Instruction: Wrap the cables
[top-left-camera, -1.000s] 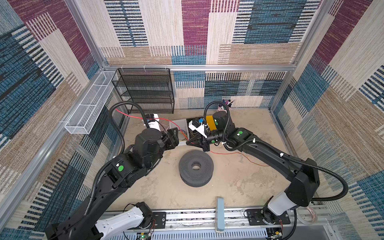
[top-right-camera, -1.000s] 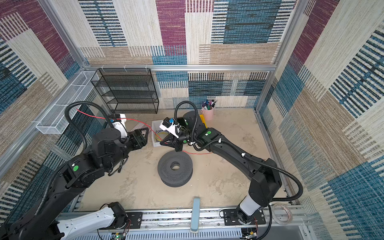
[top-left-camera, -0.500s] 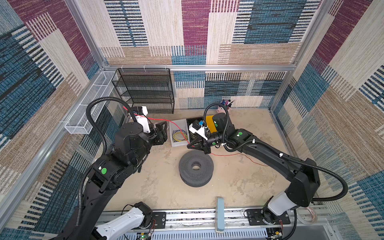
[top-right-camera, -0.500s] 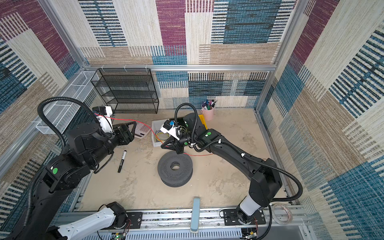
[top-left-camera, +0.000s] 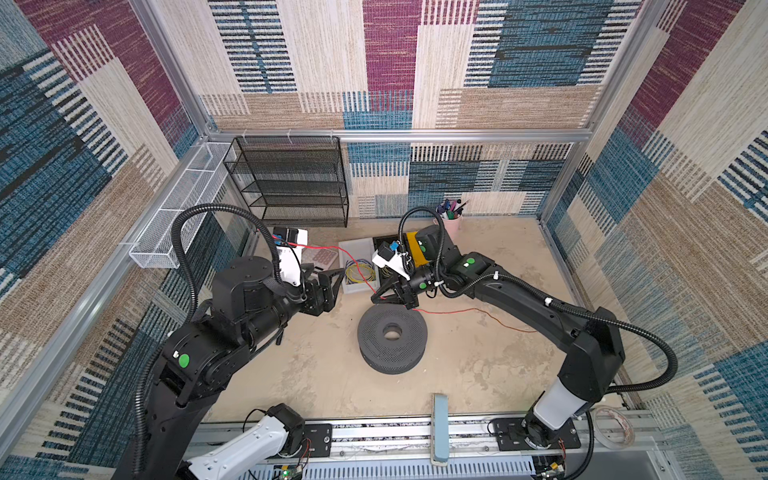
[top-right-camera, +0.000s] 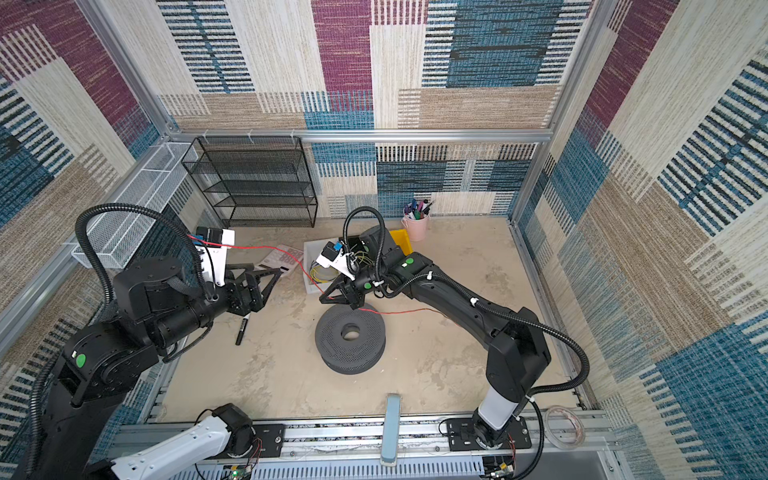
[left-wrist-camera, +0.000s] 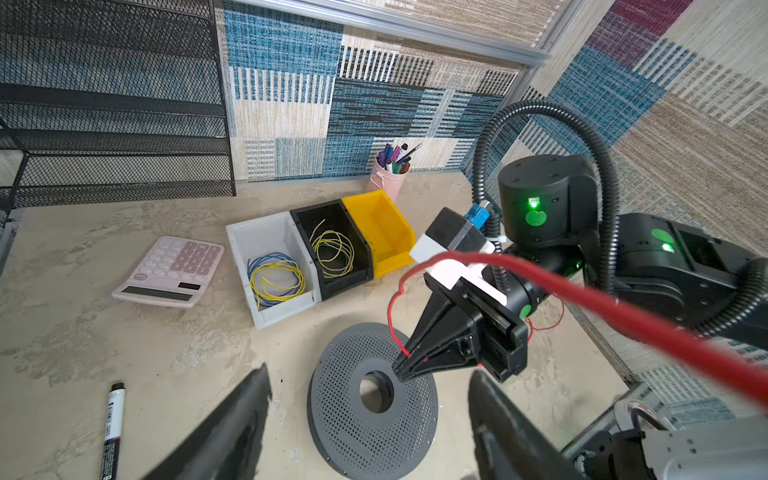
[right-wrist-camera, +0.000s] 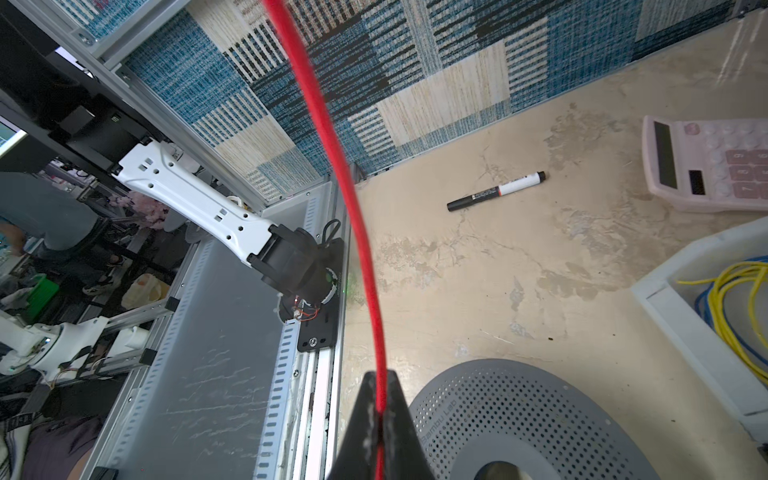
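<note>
My right arm (top-left-camera: 519, 295) reaches long across the sandy table (top-left-camera: 478, 365) from the base rail. Its elbow is raised and its wrist is bent down toward the middle. My left arm (top-left-camera: 249, 307) leans in from the near left corner, with its forearm about level and its wrist aimed at the other arm. Between them a gray perforated spool (top-left-camera: 392, 345) lies flat on its side. The left claw (top-right-camera: 268, 269) hangs above the table, well apart from the spool, fingers spread wide with nothing between them. The right claw (top-left-camera: 376, 297) points down and to the left just over the spool's far edge, its tips pinched tight on the red wire (top-left-camera: 457, 312). From that pinch the wire rises in a slack line toward the camera on my left wrist, crossing above a white bin (left-wrist-camera: 270, 232). The rest of it trails along the table to the right. A black marker (top-right-camera: 243, 328) lies on the table below my left wrist.
</note>
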